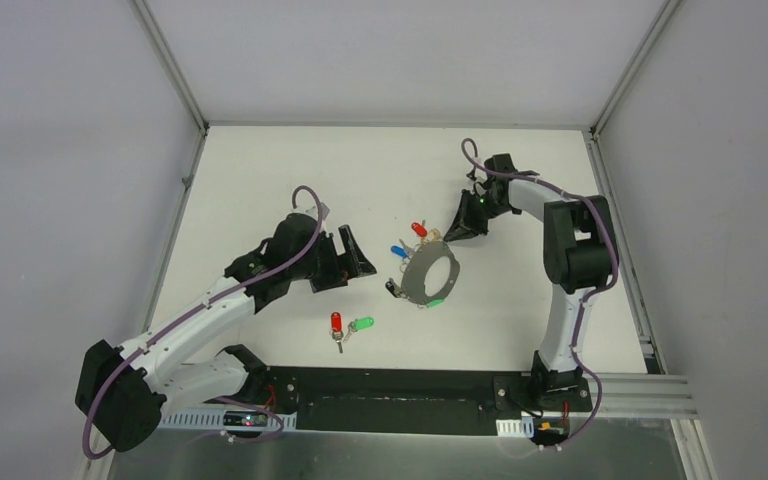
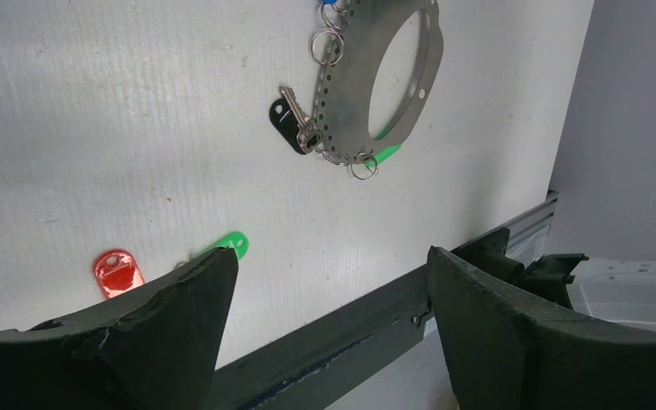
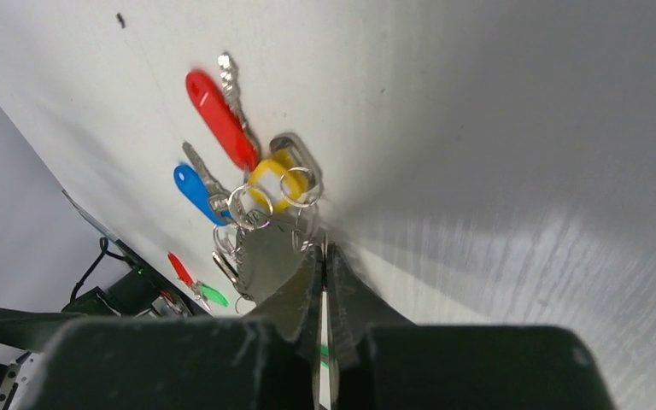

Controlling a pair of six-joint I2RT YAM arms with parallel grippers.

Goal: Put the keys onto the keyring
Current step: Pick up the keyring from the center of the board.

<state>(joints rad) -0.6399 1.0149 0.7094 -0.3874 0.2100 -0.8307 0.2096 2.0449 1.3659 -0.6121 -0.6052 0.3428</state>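
Note:
The grey keyring point(image 1: 428, 272) lies mid-table with red point(image 1: 419, 229), blue point(image 1: 398, 251), black point(image 1: 392, 288) and green point(image 1: 436, 302) keys hanging off its rim. My right gripper point(image 1: 457, 232) is shut on the ring's far right edge; in the right wrist view the thin plate point(image 3: 265, 256) runs into the closed fingertips point(image 3: 323, 249). A loose red key point(image 1: 336, 322) and a loose green key point(image 1: 363, 324) lie side by side nearer the front. My left gripper point(image 1: 345, 262) hovers open and empty left of the ring, and those loose keys point(image 2: 232, 243) show just past its left finger.
A black rail point(image 1: 390, 385) runs along the table's near edge by the arm bases. Metal frame posts point(image 1: 175, 70) and grey walls close in the back and sides. A yellow tag point(image 3: 269, 175) also hangs on the ring.

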